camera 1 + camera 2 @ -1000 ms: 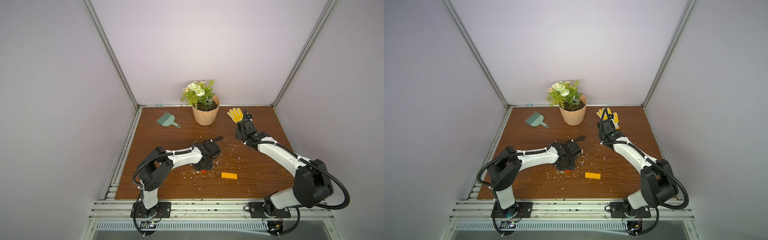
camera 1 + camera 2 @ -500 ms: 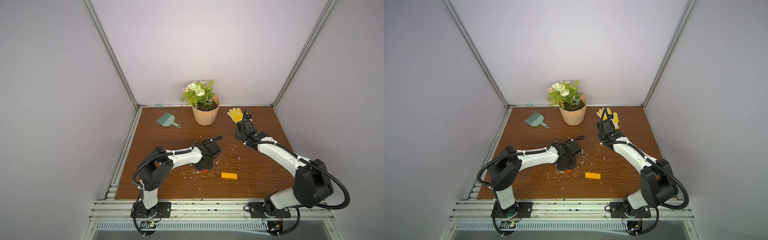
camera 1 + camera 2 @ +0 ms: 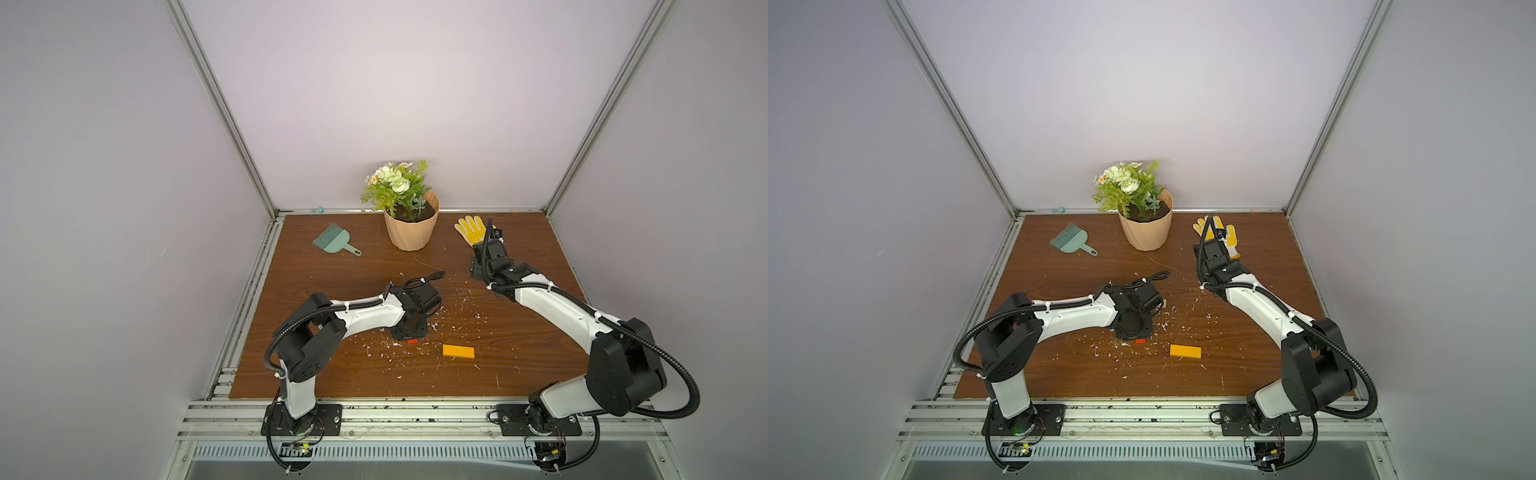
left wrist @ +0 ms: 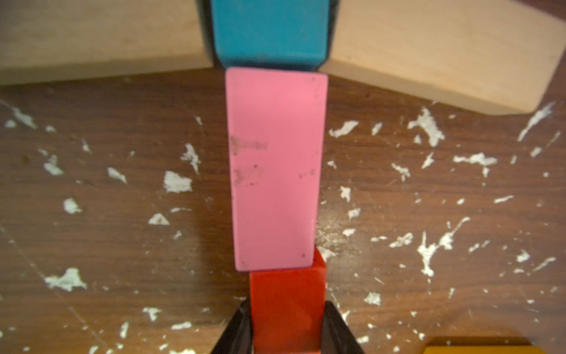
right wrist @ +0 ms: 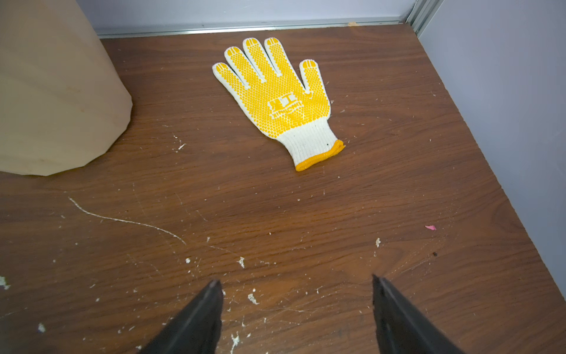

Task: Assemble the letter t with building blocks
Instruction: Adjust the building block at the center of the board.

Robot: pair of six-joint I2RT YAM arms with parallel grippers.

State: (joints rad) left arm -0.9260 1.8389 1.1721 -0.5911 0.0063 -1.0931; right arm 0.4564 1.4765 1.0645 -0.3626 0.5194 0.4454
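Change: over the last sec the L jaws drew in, and they now pinch the red block (image 4: 286, 288) on both its long sides. Arm pose in the top views is basically the same as 1 s ago. The orange block (image 3: 458, 351) and the R arm haven't moved either.

Meaning: the grip looks to be for placing or straightening red as the stem's third piece. The orange foot isn't done yet.

L wrist cam only:
- Stem lies flat on the counter (image 4: 92, 214): teal block (image 4: 269, 30), then pink block (image 4: 275, 168), then red, end to end.
- Red touches pink's end but sits off-line, shifted toward the orange side. One red corner shows alongside pink's corner. Can't tell if it's overlap or just offset.
- Tan blocks (image 4: 101, 36) (image 4: 428, 61) flank teal as the crossbar. One is skewed, so the bar isn't straight.
- A corner of orange shows at the frame edge.

Top views only:
- The L wrist covers the whole t bar except a red sliver (image 3: 1140, 341).
- Orange lies loose, near the stem's end but apart from it.
- White crumbs are scattered mid-counter.
- The R arm is parked well away, at the back.

R wrist cam: R jaws are spread wide and empty above bare counter. It shows the glove (image 5: 275, 95) and pot (image 5: 55, 92), no blocks.
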